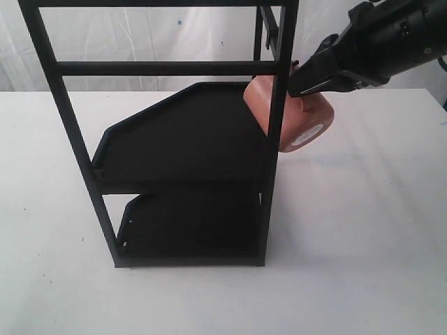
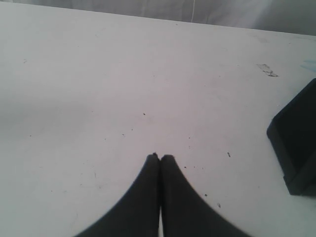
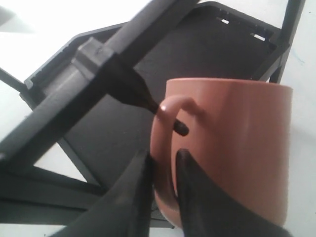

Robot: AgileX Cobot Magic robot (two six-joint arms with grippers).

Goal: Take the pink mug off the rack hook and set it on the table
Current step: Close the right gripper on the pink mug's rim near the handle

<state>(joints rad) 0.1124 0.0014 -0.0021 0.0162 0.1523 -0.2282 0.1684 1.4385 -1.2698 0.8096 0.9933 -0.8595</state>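
Right gripper (image 1: 307, 87) enters from the upper right of the exterior frame. In the right wrist view you see the right gripper (image 3: 163, 154) with its two dark fingers (image 3: 140, 192) drawn close on either side of the handle (image 3: 160, 126) of the pink mug (image 3: 237, 143), pinching the loop between them.

You find the pink mug (image 1: 307, 125) right of centre in the upper half of the exterior frame, just beside the right-hand upright of the black rack (image 1: 174, 139). It is tilted, with its base and round white sticker (image 1: 305, 136) turned toward the lower right, and it hangs clear of the table (image 1: 363, 244).

The rack hook (image 3: 131, 89), a short black peg, passes through the handle loop in the right wrist view, its tip showing inside the loop, so the mug is not yet off the hook.

Left gripper (image 2: 160, 158) appears only in the left wrist view. Its fingertips meet with nothing between them, above bare white table (image 2: 98, 98), and a corner of the black rack (image 2: 296, 143) shows at that picture's edge.
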